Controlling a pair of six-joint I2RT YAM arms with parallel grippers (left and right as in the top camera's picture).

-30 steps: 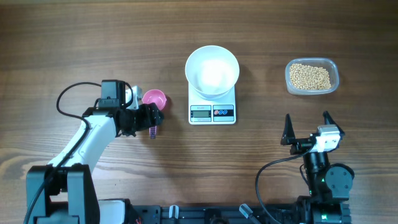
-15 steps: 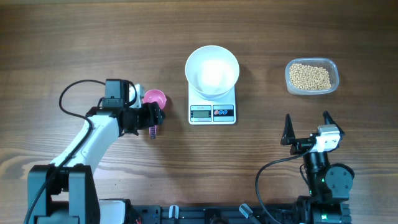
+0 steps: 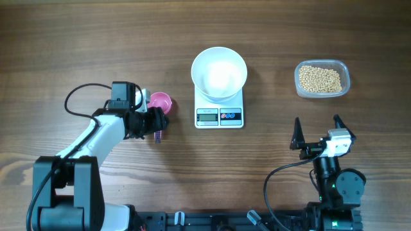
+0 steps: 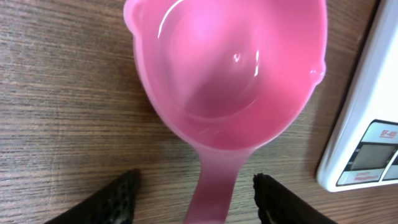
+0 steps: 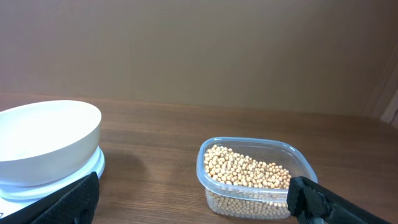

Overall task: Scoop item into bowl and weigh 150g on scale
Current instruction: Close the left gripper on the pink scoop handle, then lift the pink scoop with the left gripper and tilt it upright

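Left fingers [image 4: 118,196] flank the handle [image 4: 214,186] of the pink scoop [image 4: 224,68], apart but narrower than a second ago, so a grasp looks near. Just beyond them the scale [image 3: 219,116] carries the bowl [image 3: 219,72]. The beans [image 3: 321,79] lie ahead of the wide-apart right fingers [image 5: 74,199].

The desk [image 3: 96,38] is brown wood with a plain streaked grain and a matt finish. At 9 o'clock from the scale [image 3: 200,102], whose casing is smooth white plastic, lies a pink scoop [image 4: 227,68] of glossy, half-clear plastic that catches highlights. The bowl [image 3: 219,72] is white, smooth, faintly shiny. At the desk's 2 o'clock the tub [image 5: 211,198] is clear, shiny plastic; the beans [image 5: 245,171] in it look matt beige. The left tool [image 4: 194,202] has dull black fingers [image 4: 115,202].
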